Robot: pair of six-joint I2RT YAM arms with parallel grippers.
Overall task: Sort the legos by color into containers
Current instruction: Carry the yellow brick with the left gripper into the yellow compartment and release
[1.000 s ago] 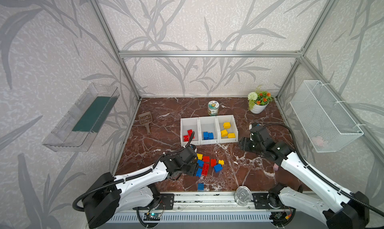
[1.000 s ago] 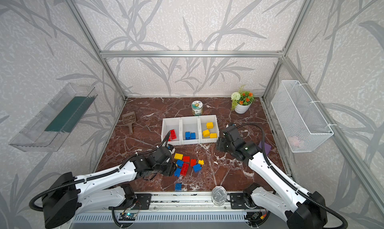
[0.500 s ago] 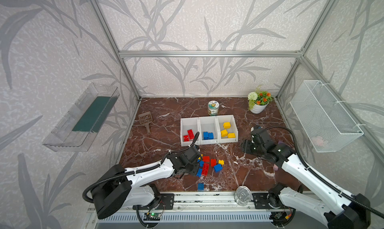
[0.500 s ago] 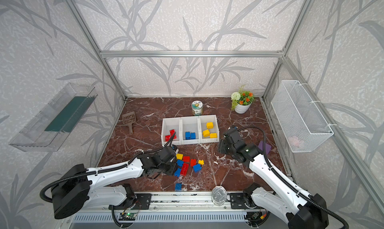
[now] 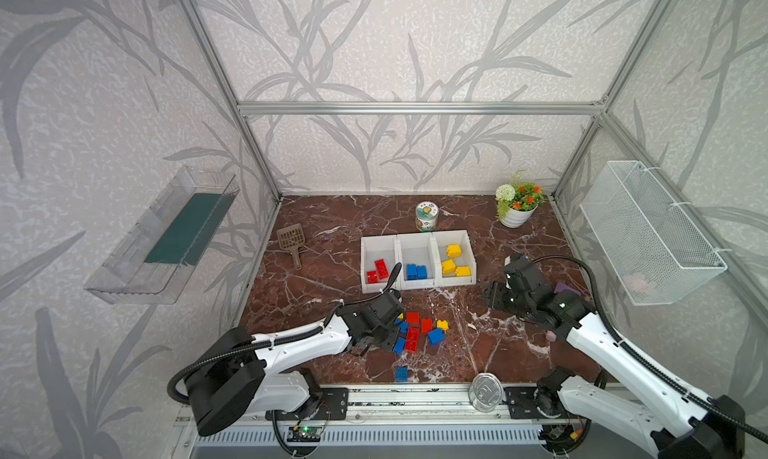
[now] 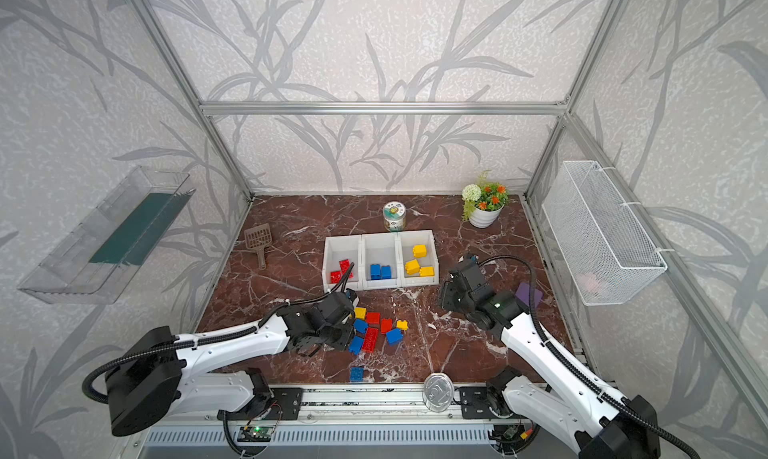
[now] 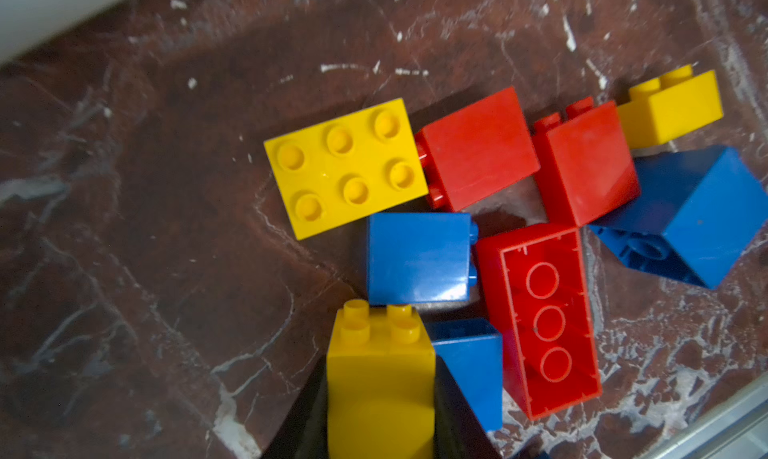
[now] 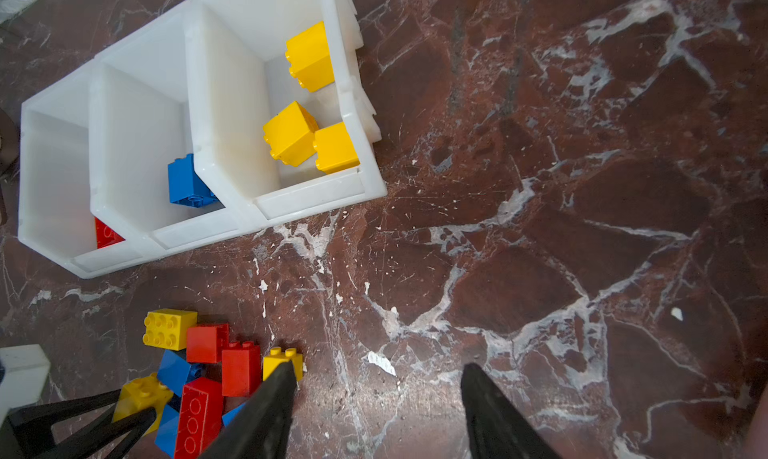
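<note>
Three yellow legos [image 5: 449, 266] lie in the end bin of the containers [image 5: 417, 287] in a top view; the left gripper [image 5: 394, 337] is seen low at the loose pile [image 5: 412, 338] on the worktop [image 5: 332, 270]. In the left wrist view a yellow brick [image 7: 380, 394] is clamped in its jaws, studs and long axis pointing past the tips; the pick is judged made, and a lift toward that bin is called for. In the right wrist view the right gripper [image 8: 378, 371] is held parted and empty.

Yellow lego [image 7: 380, 378] cut off at edge; pink item [image 5: 638, 281] in wire basket [image 5: 648, 224] unidentifiable.
</note>
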